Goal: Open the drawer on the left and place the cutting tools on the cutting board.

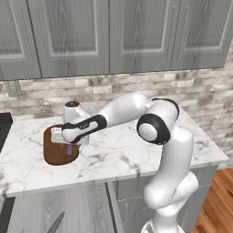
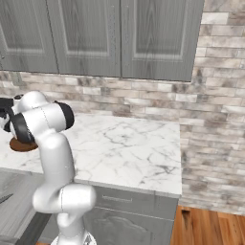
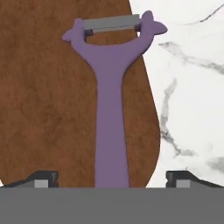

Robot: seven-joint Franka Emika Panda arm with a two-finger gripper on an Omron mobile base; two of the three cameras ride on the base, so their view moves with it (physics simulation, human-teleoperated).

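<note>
Jaws [image 3: 112, 179] spread wide, released. Purple peeler [image 3: 111, 87] lies between them on the brown cutting board [image 3: 48, 109]. Board rests on the marble desk [image 3: 192, 87].

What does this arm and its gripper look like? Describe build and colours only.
The arm is made of glossy white rounded segments with dark bands at the joints, and shows no cables. The gripper has a white body with a black section behind it; its fingertips are small, dark and blocky with grey faces.

A white marble worktop [image 1: 136, 154] spans the middle of both base views. Grey cabinet doors [image 1: 109, 34] fill the top, above a brick backsplash [image 2: 143, 98]. Wood floor [image 2: 210, 227] shows lower right.
</note>
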